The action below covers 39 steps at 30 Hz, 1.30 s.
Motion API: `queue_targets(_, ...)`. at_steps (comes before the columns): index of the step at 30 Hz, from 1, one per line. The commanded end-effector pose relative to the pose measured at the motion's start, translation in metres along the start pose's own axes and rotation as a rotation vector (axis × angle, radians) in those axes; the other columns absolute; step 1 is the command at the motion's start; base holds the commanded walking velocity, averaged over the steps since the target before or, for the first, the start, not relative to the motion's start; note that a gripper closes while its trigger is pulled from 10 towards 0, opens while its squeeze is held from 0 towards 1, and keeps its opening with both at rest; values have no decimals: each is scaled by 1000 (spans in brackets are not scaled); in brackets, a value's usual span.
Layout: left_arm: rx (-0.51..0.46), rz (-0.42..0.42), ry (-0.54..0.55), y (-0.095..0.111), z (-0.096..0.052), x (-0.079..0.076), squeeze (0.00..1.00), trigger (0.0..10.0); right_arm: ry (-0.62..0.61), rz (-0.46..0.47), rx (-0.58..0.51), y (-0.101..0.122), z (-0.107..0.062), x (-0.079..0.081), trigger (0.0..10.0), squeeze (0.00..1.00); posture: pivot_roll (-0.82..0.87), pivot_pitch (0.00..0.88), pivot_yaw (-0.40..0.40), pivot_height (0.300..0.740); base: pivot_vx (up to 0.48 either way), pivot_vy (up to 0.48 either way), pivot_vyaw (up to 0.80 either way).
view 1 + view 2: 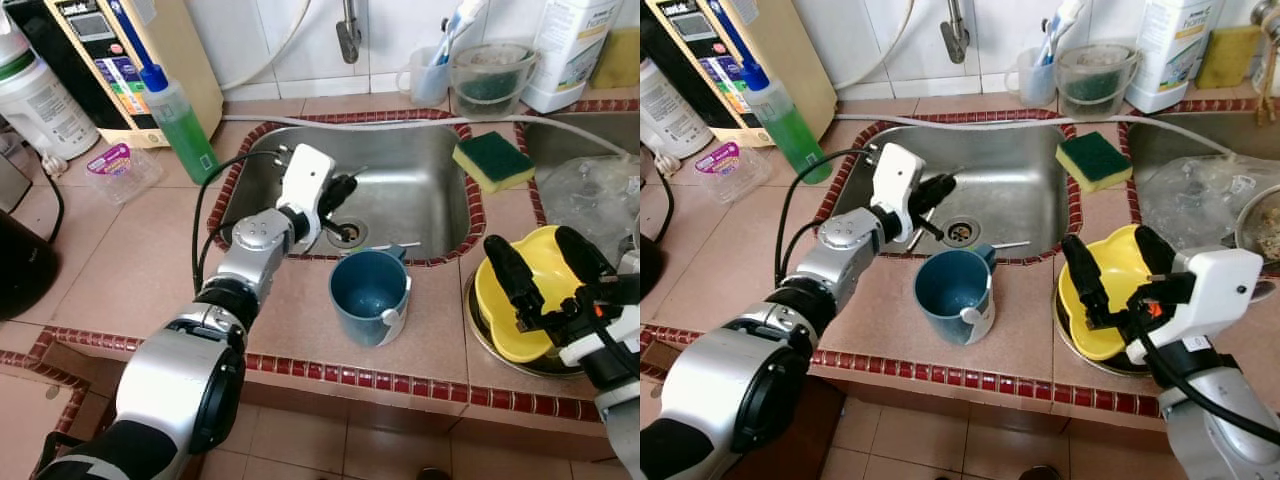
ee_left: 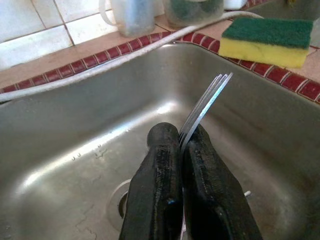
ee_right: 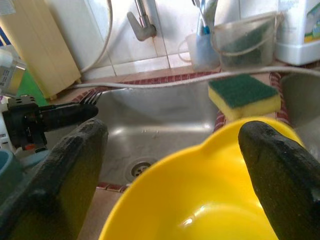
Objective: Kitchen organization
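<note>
Holding: left tool [image 2: 181, 145] pinched together on a fork [image 2: 207, 102], tines poking out past the fingertips, over the sink [image 1: 420, 160] near the drain [image 1: 345, 232].
Left tool, head views: seen at the near-left part of the basin [image 1: 335, 195], arm reaching in from the tabletop [image 1: 300, 320].
Right tool: [image 1: 548, 262] fingers spread apart, one on each side of the yellow bowl [image 1: 545, 270]; whether they touch the rim, cannot tell.
Yellow bowl: resting in a metal dish [image 1: 1070, 340] on the tabletop, right of the sink.
Blue cup: [image 1: 368, 295] upright on the tabletop just in front of the sink edge, between the two arms, mouth open upward.
Utensil: a thin piece [image 1: 385, 247] lies in the sink just behind the cup; kind not certain.
Sponge: [image 1: 492, 160] on the far-right sink rim.
Soap bottle: [image 1: 180, 120] green, on the tabletop left of the sink.
Back row: toothbrush cup [image 1: 430, 72] and clear tub [image 1: 490, 78] by the wall.
Step in hand (judged): fork lifted from the sink, ready to be put away; the blue cup looks the likely holder.
Next move calls for (judged): carrying the fork back over the sink rim, turning it upright above the cup mouth, then letting go without tipping the cup.
Right side (judged): bowl grasp pending; fingers need to close on the rim squarely.
</note>
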<state>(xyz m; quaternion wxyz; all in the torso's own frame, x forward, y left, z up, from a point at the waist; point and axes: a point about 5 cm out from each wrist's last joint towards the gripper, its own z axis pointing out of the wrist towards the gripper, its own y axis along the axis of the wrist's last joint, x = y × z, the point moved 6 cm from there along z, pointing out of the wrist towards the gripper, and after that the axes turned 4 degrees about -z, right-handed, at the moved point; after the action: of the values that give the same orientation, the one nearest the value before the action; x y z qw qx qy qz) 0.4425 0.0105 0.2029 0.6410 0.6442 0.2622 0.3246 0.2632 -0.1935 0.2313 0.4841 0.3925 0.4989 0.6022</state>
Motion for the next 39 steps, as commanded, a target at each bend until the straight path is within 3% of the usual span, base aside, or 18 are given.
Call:
queue_targets(1,14,-4,3,-4,-4,6,0,10000,19,17,1,1,-3,8,10000,0,-373,239,237,740,0,0,0)
queue_targets(7,10,-20,-12,-3,-4,5,0,10000,11,17,-1,2,-4,7,10000,0,-373,239,238,740,0,0,0)
queue_targets(8,9,-23,-13,-2,-4,5,82,10000,10,16,-2,2,-4,7,10000,0,-374,238,241,740,0,0,0)
queue_targets(9,9,-29,-14,-2,-4,5,1000,10000,9,15,-4,3,-4,7,10000,0,-374,238,241,740,0,0,0)
queue_targets(39,-17,-42,-12,9,-6,15,1000,10000,3,24,-33,6,3,4,10000,0,-353,221,239,740,0,0,0)
